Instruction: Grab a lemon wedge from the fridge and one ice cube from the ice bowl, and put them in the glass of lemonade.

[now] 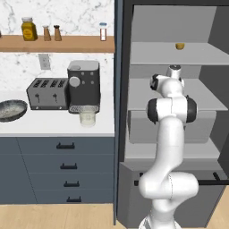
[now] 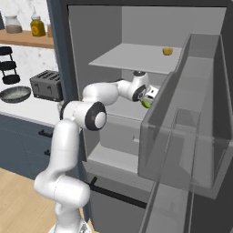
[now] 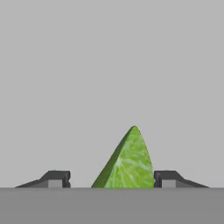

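The fridge [image 1: 210, 67] stands open, and my arm reaches onto its middle shelf. The lemon wedge [image 3: 127, 162], yellow-green with its point up, lies on that shelf between my fingertips. My gripper [image 3: 111, 179] is open around it: the right finger touches the wedge and the left finger stands apart from it. From the right, the lemon wedge [image 2: 146, 103] shows just below my gripper [image 2: 148, 97]. On the counter left of the fridge [image 2: 95, 41], the glass of lemonade [image 1: 87, 117] stands in front of the coffee machine. The ice bowl [image 1: 11, 109] sits at the counter's far left.
A small orange-yellow round item [image 1: 180, 46] lies on the shelf above my hand. The open fridge door [image 2: 191, 136] with clear bins stands close on the right. A toaster [image 1: 47, 93] and coffee machine [image 1: 84, 85] stand behind the glass. Blue-grey drawers [image 1: 67, 165] are under the counter.
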You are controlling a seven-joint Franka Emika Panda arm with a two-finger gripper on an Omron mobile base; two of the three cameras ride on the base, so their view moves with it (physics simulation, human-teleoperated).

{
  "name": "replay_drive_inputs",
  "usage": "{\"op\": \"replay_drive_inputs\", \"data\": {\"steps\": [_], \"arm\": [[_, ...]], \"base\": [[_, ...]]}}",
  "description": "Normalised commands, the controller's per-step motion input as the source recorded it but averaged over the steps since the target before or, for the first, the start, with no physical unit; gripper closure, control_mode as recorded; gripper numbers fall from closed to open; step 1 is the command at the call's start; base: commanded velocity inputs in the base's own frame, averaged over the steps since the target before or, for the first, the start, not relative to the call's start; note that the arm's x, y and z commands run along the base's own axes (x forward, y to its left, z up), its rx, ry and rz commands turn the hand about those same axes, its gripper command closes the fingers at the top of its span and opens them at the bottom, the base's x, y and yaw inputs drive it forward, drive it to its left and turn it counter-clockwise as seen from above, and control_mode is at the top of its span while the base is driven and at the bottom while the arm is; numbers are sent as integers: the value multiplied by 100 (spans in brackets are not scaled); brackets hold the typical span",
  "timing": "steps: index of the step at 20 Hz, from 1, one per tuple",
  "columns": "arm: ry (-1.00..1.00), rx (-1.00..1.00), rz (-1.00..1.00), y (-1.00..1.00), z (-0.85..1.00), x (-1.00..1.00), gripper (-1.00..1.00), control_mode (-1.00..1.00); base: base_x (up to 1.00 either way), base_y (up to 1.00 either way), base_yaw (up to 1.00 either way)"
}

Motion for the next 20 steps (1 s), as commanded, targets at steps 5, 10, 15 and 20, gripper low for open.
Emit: {"op": "replay_drive_inputs", "data": {"steps": [5,10,15,20], "arm": [[0,-7,1,1,-41,0,100,-100],[-3,0,0,0,-10,0,100,-100],[-16,0,0,0,-7,-29,100,-100],[-13,-7,0,3,-50,-33,100,-100]], "base": [[0,0,0],[0,0,0],[0,0,0],[0,0,0]]}}
